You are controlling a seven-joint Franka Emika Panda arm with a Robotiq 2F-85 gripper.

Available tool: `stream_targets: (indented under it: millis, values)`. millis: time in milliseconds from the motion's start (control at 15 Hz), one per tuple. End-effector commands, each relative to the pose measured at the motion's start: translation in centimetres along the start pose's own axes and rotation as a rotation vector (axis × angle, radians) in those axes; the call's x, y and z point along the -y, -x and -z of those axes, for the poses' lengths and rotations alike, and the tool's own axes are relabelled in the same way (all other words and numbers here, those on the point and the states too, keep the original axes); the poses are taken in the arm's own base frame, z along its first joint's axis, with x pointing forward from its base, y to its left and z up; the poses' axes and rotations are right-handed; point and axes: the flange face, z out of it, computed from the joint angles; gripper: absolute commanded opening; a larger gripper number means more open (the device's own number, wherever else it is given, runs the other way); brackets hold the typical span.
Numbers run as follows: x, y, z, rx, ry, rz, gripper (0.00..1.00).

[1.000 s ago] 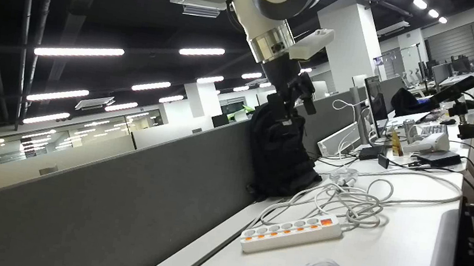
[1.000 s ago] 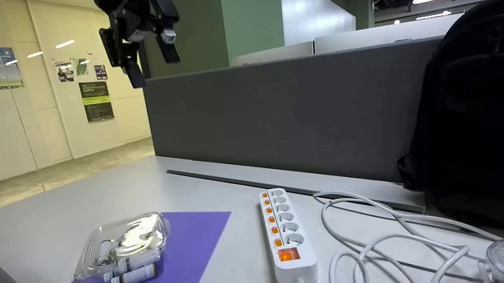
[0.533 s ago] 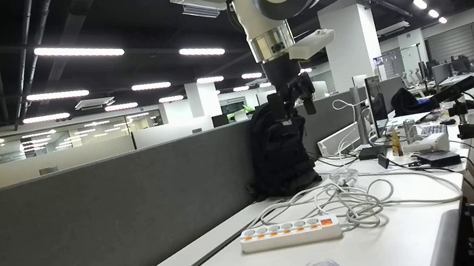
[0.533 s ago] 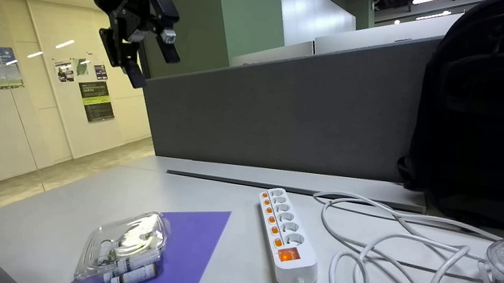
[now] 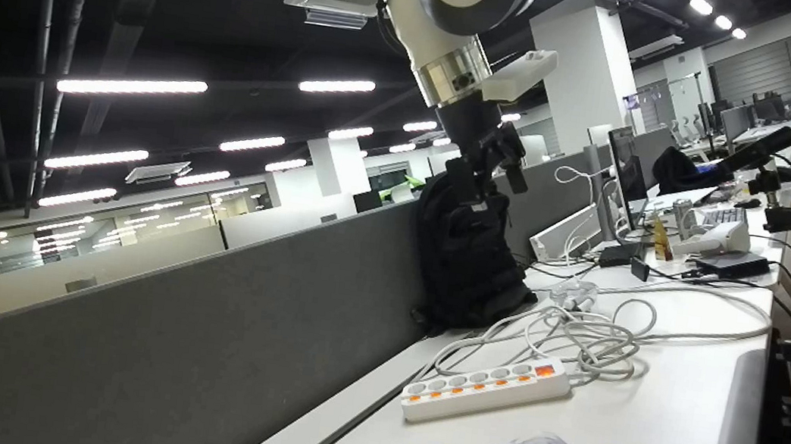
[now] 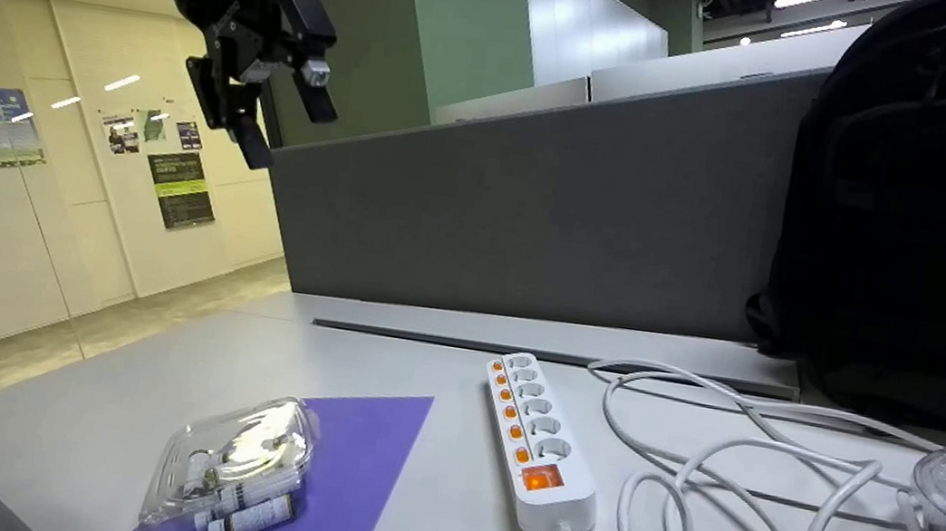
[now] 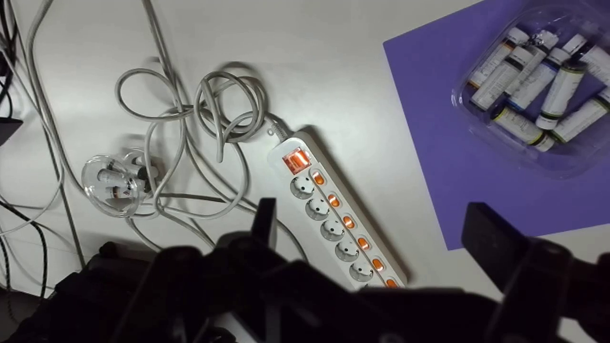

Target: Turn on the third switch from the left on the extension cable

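The extension cable [image 5: 486, 404], a long off-white strip, lies on the white desk in both exterior views [image 6: 540, 439]. It has a row of round sockets, a matching row of small orange switches and a larger orange switch at the cord end. In the wrist view the strip [image 7: 333, 214] runs diagonally between my fingers, and its far end is hidden by the gripper. My gripper [image 7: 372, 214] is open and empty, its fingers wide apart. In both exterior views the gripper [image 6: 291, 134] hangs high above the desk, well clear of the strip [image 5: 497, 190].
A purple sheet [image 6: 388, 455] with a clear container [image 6: 228, 462] of small bottles lies beside the strip. Tangled white-grey cord [image 5: 600, 348] spreads from the strip's cord end, near a small clear container [image 7: 112, 186]. A black backpack [image 6: 923, 252] leans on the grey partition [image 6: 534, 219].
My gripper has sunk very slightly in the exterior views. It stays open, and nothing on the desk has moved.
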Motion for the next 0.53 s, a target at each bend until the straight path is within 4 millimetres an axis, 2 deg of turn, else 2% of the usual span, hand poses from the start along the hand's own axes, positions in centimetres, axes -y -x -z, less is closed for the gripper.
stream_targets:
  millis: [0, 467]
  values:
    - [1.0, -2.3, -1.8, 0.060, 0.017, 0.024, 1.00]
    - [3.8, -8.3, -9.5, 0.216, 0.043, 0.083, 1.00]
